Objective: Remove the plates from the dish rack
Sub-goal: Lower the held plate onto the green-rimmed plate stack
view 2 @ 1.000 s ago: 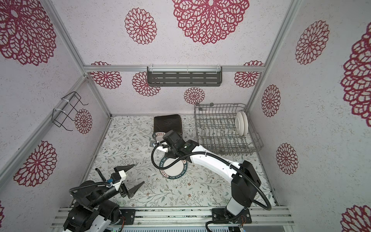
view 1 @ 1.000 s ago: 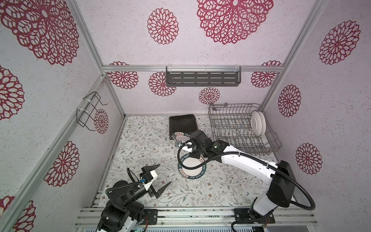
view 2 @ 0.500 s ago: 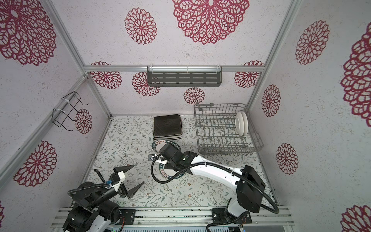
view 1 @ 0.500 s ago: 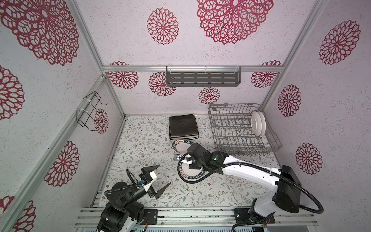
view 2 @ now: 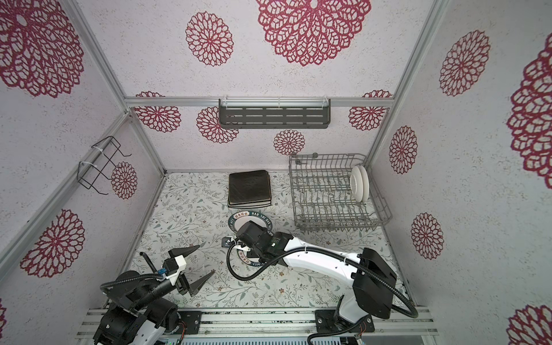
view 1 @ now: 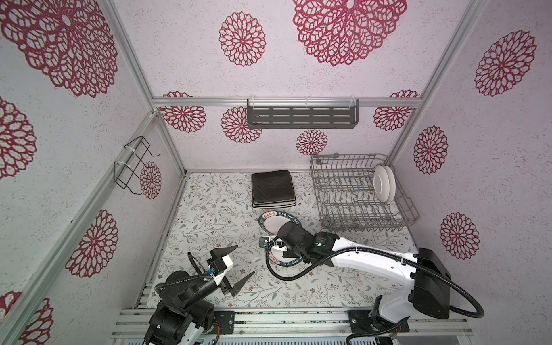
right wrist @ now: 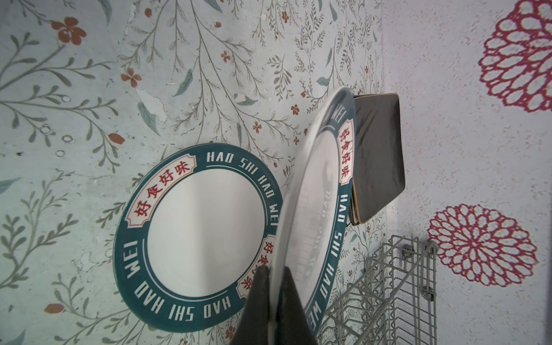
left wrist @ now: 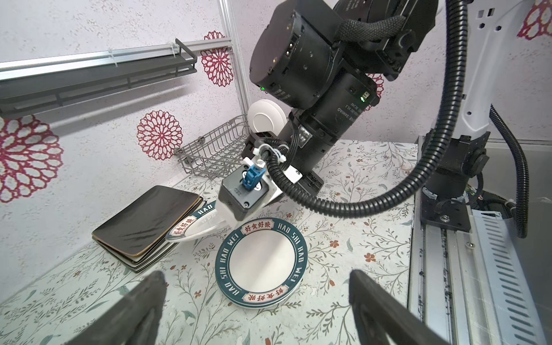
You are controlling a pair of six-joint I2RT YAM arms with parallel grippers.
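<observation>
Near the middle of the table (view 1: 209, 209), the right tool (right wrist: 273, 271) is pinched narrow on the rim of a tilted round plate (right wrist: 316, 194). It sits between a second round plate (right wrist: 206, 233), lying flat, and the square stack (view 1: 272, 188); whether the 2 round plates touch is unclear. In both top views the arm's wrist (view 1: 294, 239) hides that grip and most of the flat plate. The left tool (view 1: 245, 259) hangs wide, holding nothing. 2 white plates (view 1: 383, 186) stand in the dish rack (view 1: 349, 155), faces hidden. The stack's lower plates show edges only.
</observation>
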